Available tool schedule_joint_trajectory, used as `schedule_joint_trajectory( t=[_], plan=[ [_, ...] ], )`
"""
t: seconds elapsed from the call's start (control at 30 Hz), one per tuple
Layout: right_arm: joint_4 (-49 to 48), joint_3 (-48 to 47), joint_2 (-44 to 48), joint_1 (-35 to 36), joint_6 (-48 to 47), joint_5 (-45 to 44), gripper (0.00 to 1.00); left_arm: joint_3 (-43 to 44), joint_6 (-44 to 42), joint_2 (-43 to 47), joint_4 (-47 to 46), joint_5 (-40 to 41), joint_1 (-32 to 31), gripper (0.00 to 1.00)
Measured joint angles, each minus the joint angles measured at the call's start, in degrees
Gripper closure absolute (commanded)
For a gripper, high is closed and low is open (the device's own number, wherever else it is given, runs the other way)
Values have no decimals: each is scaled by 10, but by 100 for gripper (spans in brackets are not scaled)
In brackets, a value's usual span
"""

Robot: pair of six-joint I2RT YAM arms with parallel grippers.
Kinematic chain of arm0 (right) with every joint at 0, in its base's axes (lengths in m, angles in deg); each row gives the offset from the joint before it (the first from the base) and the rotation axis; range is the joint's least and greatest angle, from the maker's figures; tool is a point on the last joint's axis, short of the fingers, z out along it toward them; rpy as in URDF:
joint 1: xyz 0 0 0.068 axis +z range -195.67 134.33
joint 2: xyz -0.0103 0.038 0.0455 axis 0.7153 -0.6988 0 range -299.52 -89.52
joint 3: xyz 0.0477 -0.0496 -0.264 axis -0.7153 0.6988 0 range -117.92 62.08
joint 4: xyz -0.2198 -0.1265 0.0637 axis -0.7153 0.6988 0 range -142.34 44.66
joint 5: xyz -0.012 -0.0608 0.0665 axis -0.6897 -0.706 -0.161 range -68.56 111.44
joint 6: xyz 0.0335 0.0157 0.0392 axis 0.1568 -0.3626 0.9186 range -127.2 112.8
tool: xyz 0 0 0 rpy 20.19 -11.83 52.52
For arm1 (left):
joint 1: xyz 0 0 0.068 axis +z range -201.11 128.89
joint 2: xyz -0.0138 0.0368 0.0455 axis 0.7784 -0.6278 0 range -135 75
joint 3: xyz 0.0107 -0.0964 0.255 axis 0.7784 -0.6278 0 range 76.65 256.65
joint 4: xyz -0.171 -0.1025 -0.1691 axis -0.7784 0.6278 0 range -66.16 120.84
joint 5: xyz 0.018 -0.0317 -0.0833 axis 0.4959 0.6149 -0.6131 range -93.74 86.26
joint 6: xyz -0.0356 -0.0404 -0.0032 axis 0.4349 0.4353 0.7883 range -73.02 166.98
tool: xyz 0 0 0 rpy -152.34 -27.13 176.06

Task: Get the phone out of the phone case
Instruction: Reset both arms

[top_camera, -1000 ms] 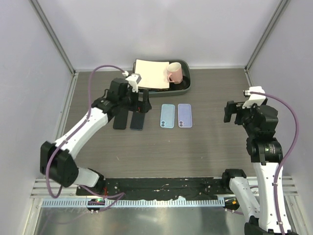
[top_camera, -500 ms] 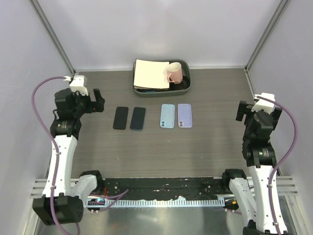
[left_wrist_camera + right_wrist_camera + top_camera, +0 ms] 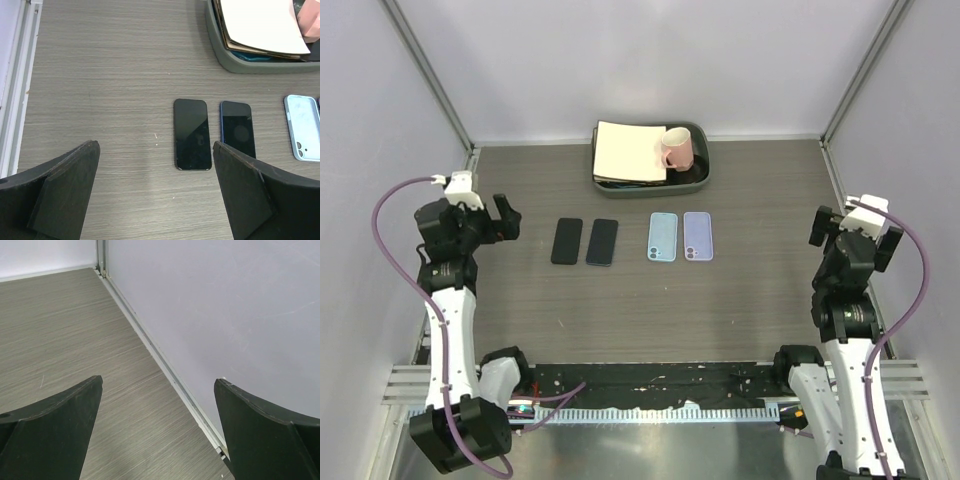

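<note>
Left gripper (image 3: 506,216) withdrew leftward; black phone (image 3: 567,241) lies lengthwise front-to-back (screen up).

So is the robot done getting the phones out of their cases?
Looks done: the black phone and the dark blue phone lie bare on the table, beside a blue case and a purple case that look empty. Nothing is in hand: the left pincer and right pincer are open, holding nothing. Nothing seems left to do.
</note>
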Motion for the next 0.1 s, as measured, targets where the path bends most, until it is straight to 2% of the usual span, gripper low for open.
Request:
schedule_joint_trajectory(
  t=[0.1],
  plan=[
    [-5, 1, 4, 0, 0, -9, 1, 0, 1, 1, -7, -6, 0, 0]
  ],
)
